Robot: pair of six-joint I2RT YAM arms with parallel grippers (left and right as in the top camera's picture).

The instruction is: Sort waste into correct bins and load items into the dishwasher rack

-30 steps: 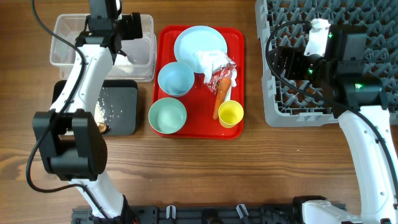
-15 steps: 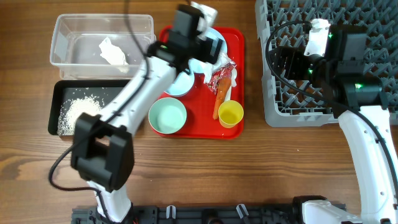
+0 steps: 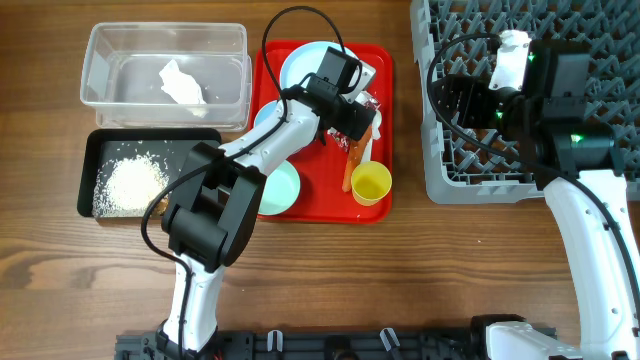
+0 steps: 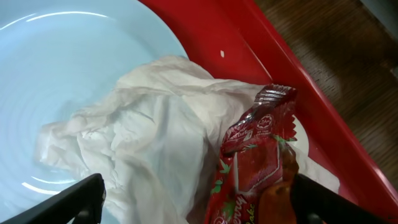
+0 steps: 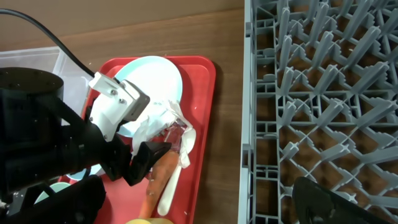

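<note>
– Overhead view first: where are the left fingers (image 3: 350, 122)?
– Above the red tray (image 3: 382, 70), at the 5 o'clock edge of the light-blue plate (image 3: 300, 62). They are spread apart, released, grasping nothing.
– And the waste relative to them?
– Left wrist view: the crumpled white napkin (image 4: 143, 137) lies between the two fingertips (image 4: 81, 198), partly on the plate. The red wrapper (image 4: 249, 162) rests against the napkin's 3 o'clock side, nearer the right-hand fingertip. The orange carrot (image 4: 277, 208) shows just below the wrapper, at 6 o'clock. Whether either fingertip touches the napkin cannot be told.
– The rest of the tray?
– From above, the carrot runs from the wrapper toward 6 o'clock and ends just beside the yellow cup (image 3: 371, 184). The right wrist view shows the white spoon (image 5: 173, 183) alongside the carrot. The light-blue bowl (image 3: 264, 118) and pale-green bowl (image 3: 288, 190) sit on the tray's 9 o'clock side, partly hidden by the arm.
– The bins?
– On the counter (image 3: 400, 280) at the tray's 9 o'clock. The clear tub (image 3: 100, 60) holds a white scrap (image 3: 180, 82). The black tub (image 3: 200, 140), at the clear tub's 6 o'clock, holds white rice (image 3: 130, 183).
– The right arm?
– The right fingers (image 5: 196, 186) are wide apart and empty, near the 9 o'clock edge of the grey rack (image 3: 440, 170), which stands at the tray's 3 o'clock.
</note>
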